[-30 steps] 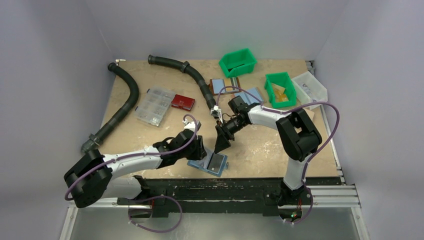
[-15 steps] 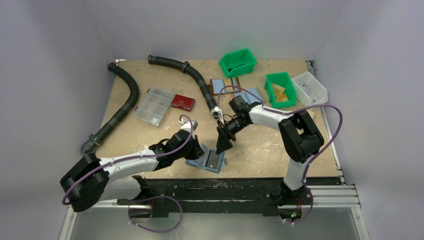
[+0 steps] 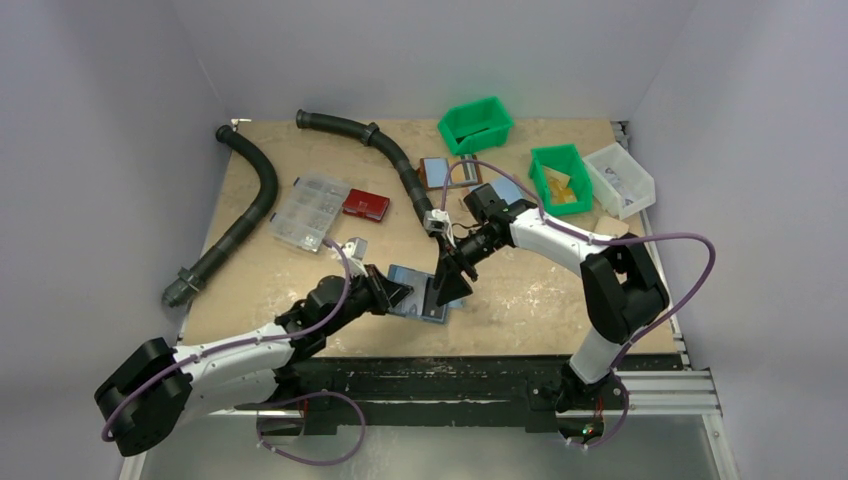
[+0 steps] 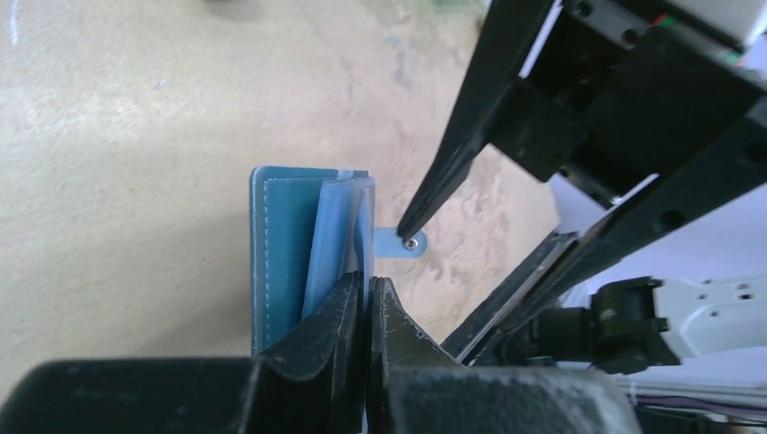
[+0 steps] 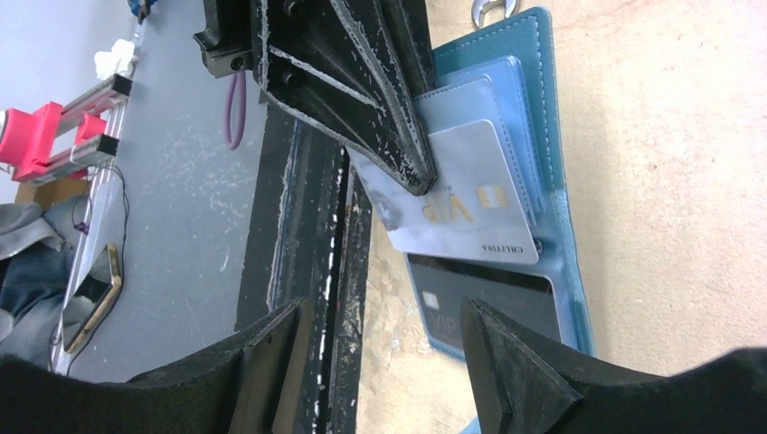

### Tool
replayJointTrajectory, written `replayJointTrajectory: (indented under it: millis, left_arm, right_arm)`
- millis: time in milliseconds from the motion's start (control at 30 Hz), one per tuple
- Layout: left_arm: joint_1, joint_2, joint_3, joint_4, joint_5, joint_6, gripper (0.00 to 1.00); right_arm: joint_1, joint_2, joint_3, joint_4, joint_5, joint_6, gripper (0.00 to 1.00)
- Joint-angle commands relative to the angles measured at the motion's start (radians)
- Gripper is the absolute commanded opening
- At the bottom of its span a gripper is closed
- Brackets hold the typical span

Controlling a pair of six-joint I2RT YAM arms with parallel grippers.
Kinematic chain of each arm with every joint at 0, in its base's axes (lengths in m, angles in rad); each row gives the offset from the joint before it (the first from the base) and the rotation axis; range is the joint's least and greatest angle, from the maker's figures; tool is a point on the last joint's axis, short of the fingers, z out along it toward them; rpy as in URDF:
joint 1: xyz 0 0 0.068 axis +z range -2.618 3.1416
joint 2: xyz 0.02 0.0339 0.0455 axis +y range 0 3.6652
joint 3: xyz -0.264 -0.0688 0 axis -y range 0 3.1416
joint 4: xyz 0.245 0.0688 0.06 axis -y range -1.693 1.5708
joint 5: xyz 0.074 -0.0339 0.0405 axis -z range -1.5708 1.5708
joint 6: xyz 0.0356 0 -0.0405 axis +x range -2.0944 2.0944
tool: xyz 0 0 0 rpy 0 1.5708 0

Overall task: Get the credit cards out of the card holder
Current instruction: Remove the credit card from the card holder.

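Pinching the silver card with our left gripper, we judge the task only begun. This card sticks partly out of the open card holder near the table's front edge. The dark card is not yet out of its pocket. Our right gripper hangs spread above.

Pale grey walls, tan wooden tabletop

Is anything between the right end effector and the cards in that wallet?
Partly: the left end effector, shut on a corner of the silver card, covers part of it. The dark card in the card holder lies unobstructed.
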Motion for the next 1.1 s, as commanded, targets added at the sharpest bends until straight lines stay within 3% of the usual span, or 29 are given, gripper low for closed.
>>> replayJointTrajectory:
  millis: [0, 533, 1067]
  left_arm:
    - [0.003, -0.014, -0.038, 0.308, 0.010, -0.058, 0.00]
    - [0.003, 0.034, -0.119, 0.627, 0.011, -0.074, 0.00]
    - [0.004, 0.119, -0.100, 0.737, 0.036, -0.073, 0.00]
  right_arm:
    - [-0.007, -0.043, 0.022, 0.037, -0.057, 0.032, 0.68]
    - [-0.066, -0.088, -0.057, 0.315, -0.184, 0.417, 0.64]
    - [-0.071, -0.083, -0.073, 0.354, -0.208, 0.451, 0.63]
